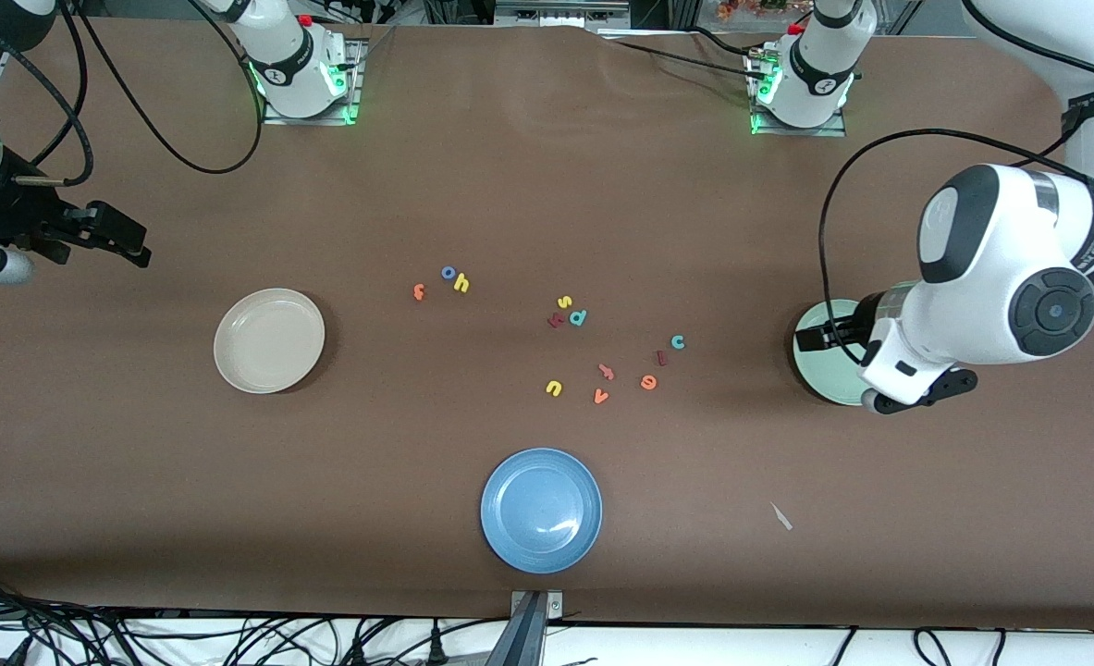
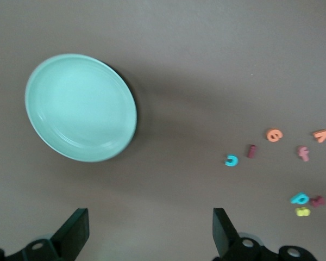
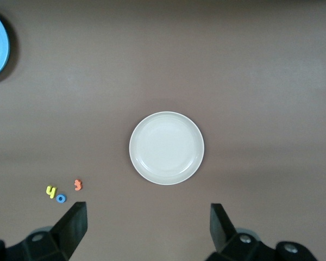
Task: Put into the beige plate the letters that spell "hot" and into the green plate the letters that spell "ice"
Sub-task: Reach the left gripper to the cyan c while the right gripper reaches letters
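Letters for "hot" lie together mid-surface, toward the right arm's end: blue o point(image 1: 448, 272), yellow h point(image 1: 460, 284) touching or just beside it, orange t point(image 1: 419, 291) near them toward the beige plate point(image 1: 269, 340). Beige plate holds nothing; it sits apart from the trio, a little nearer the front camera. Right wrist view shows the same trio beside that plate.

"Ice" letters lie toward the left arm's end: teal c point(image 1: 678, 341), dark red i point(image 1: 661, 357) just beside it, orange e point(image 1: 648, 381) nearest the camera of the three. Green plate point(image 1: 819, 375) sits at the left arm's end, partly covered by the arm in the front view; left wrist view shows it with nothing in it.

Spare letters between the two groups: yellow s point(image 1: 564, 302), teal d point(image 1: 578, 317), yellow u point(image 1: 554, 388), orange v point(image 1: 601, 396). Blue plate point(image 1: 541, 510) is nearest the front camera.

Left hand point(image 2: 151, 231) hangs over the surface by the green plate, fingers wide, nothing between them. Right hand point(image 3: 146, 228) hangs over the surface near the beige plate, fingers wide, holding nothing.
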Available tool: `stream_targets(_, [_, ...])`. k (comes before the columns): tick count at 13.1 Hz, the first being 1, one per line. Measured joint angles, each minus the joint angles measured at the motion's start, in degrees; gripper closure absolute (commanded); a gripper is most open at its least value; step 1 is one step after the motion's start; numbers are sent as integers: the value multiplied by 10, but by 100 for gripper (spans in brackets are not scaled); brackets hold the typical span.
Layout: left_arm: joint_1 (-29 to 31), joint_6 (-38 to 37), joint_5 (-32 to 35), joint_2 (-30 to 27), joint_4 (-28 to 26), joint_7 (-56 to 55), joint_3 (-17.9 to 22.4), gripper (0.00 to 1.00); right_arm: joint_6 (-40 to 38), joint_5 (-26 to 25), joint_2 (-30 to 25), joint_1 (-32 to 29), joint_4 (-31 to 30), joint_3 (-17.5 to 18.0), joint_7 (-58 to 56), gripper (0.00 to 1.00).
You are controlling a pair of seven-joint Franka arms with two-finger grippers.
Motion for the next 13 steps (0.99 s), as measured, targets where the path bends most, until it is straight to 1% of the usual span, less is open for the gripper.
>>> stream_targets(2, [-12, 2, -2, 1, -5, -54, 0, 2, 0, -2, 0, 0, 0, 0, 0, 0])
stream_targets(4, [-27, 18, -9, 1, -22, -98, -1, 7, -2, -4, 0, 0, 0, 0, 0, 0])
stream_targets(5, [-33, 31, -19, 2, -35, -114, -1, 8, -4, -5, 0, 0, 0, -1, 0, 0])
stream_targets(8, [-44, 81, -55, 2, -73, -139, -4, 7, -4, -5, -2, -1, 1, -23, -1, 0])
stream_targets(10, [-44, 129, -61, 1, -102, -154, -8, 7, -5, -5, -4, -3, 3, -32, -1, 0])
stream_targets(13, [-47, 239, -61, -3, -171, -188, -28, 8, -34, -5, -7, 3, 4, -26, 0, 0])
